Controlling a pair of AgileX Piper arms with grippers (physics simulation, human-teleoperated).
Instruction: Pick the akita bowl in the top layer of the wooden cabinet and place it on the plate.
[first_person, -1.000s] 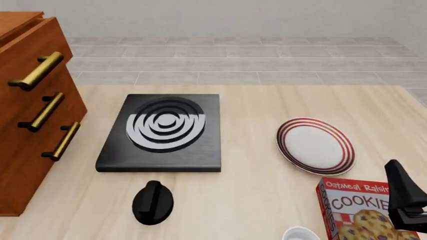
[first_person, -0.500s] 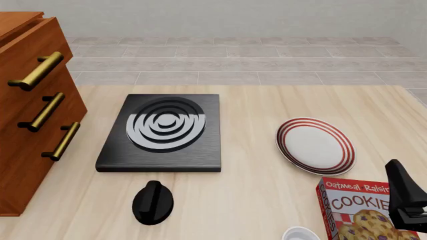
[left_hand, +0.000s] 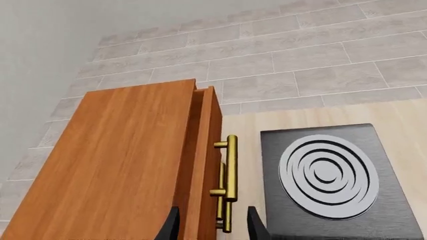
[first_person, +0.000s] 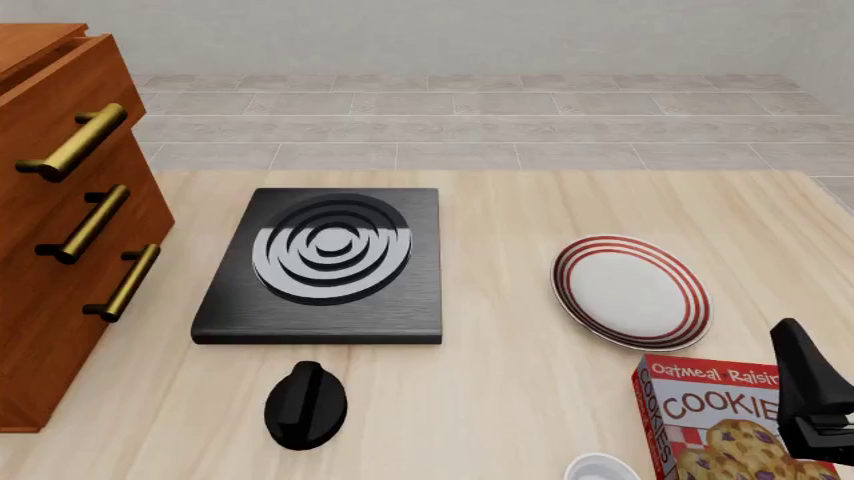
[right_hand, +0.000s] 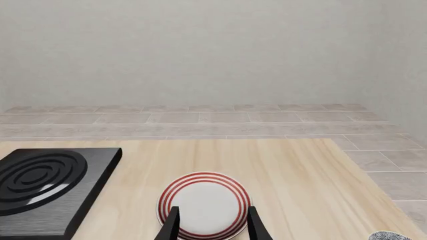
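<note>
The wooden cabinet (first_person: 54, 300) stands at the table's left edge. Its top layer (first_person: 80, 90) is pulled out only a crack, and the inside is hidden. The akita bowl is out of view. In the left wrist view my left gripper (left_hand: 213, 226) hovers open above the cabinet (left_hand: 120, 170), its fingers straddling the top drawer's front near the brass handle (left_hand: 230, 185). The red-ringed plate (first_person: 630, 291) lies at the right. My right gripper (first_person: 795, 345) is open at the near right, with the plate (right_hand: 203, 205) just ahead of its fingers.
A black square stove (first_person: 324, 265) with grey rings lies mid-table. A black knob-like object (first_person: 306, 404) sits in front of it. A red cookie box (first_person: 714, 420) and a plain white bowl (first_person: 601, 468) stand at the near right, beside my right gripper.
</note>
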